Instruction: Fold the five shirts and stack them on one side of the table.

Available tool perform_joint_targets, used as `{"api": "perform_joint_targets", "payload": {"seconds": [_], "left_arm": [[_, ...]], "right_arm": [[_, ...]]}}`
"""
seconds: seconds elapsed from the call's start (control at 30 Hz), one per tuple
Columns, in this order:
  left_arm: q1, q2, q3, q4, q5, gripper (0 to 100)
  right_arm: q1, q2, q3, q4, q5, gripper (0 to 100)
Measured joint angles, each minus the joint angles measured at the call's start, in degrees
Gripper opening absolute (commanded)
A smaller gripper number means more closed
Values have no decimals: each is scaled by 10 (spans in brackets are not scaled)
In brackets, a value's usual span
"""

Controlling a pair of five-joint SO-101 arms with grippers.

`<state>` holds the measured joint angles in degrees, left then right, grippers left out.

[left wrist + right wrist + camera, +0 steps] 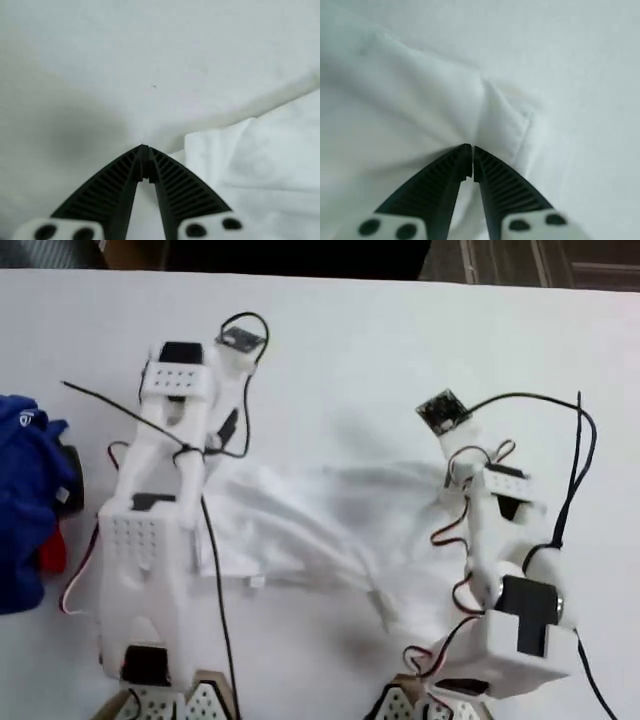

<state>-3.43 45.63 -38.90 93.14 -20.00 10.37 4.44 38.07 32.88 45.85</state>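
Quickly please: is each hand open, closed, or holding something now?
Left hand: closed at the edge of the white shirt; a grip on cloth cannot be told.
Right hand: closed on a fold of the white shirt.

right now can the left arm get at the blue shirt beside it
Probably yes: the blue shirt lies beside the left arm's base, nothing between them. The left gripper is shut by the white shirt, so it would need to open and swing over.
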Motion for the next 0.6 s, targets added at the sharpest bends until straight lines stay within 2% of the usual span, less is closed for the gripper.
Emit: {"api": "perform_joint_targets", "payload": {"seconds": [0.13, 0.3, 0.6], "left_arm": [[4, 9, -45, 40, 0, 55], [4, 10, -94, 76, 0, 210], [34, 16, -69, 79, 0, 187]], "right_arm": [[6, 2, -11, 0, 0, 23], [7, 11, -16, 9, -1, 24], [8, 40, -27, 4, -2, 22]]}}
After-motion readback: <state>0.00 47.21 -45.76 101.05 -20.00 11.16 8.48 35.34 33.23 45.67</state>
